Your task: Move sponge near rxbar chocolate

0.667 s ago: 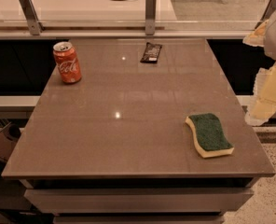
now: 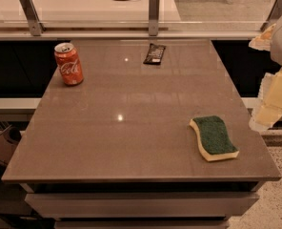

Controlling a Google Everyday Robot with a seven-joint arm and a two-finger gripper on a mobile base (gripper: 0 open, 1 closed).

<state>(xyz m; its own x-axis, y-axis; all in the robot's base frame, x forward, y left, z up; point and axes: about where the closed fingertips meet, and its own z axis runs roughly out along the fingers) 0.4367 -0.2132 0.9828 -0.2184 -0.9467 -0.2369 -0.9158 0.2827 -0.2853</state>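
Note:
The sponge, dark green on top over pale yellow foam, lies flat near the table's front right corner. The rxbar chocolate, a small flat dark wrapped bar, lies at the far middle of the table, well away from the sponge. My gripper is the pale cream shape at the right edge of the view. It hangs beside the table's right edge, to the right of the sponge and a little above it, not touching it. It holds nothing that I can see.
A red Coca-Cola can stands upright at the far left of the grey table. A rail with metal posts runs behind the table's far edge. Dark gaps lie on both sides of the table.

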